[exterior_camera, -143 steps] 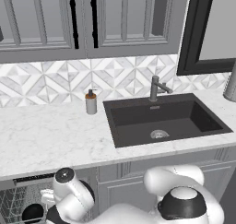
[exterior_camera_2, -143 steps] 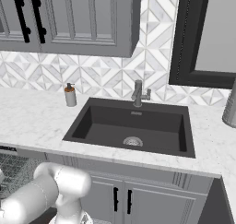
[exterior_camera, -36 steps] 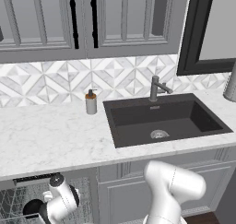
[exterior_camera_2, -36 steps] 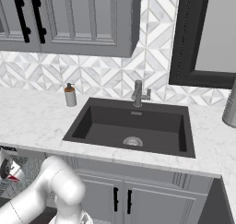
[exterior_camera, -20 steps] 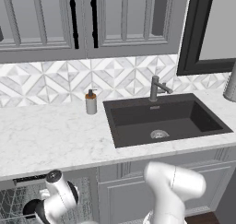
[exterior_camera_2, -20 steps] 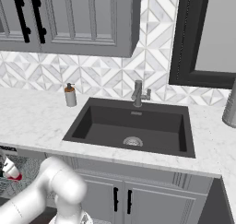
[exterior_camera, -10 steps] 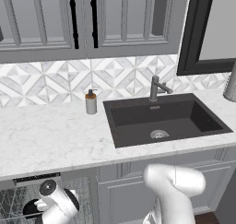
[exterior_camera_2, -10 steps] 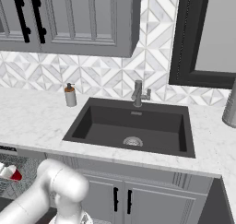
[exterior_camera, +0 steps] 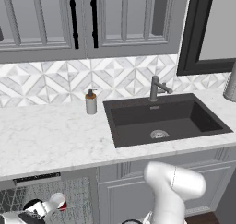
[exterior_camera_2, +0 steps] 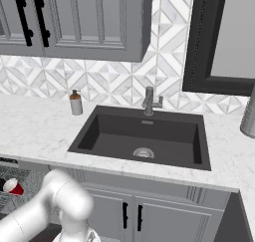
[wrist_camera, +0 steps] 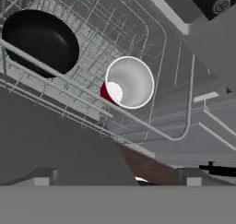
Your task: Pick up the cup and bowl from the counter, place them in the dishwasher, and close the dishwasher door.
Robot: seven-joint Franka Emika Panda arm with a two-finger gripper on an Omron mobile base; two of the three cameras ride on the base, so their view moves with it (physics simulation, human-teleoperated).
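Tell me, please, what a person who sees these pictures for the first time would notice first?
Probably the red cup, lying on its side in the grey wire rack of the open dishwasher, its white inside facing the hand camera. Beside it in the same rack sits the black bowl. From the base views, the dark sink stands out, set in the white marble counter, with a soap dispenser to its left.

White arm bent low and reaching down to its left, tool [wrist_camera: 117,179] tips spread wide, holding nothing
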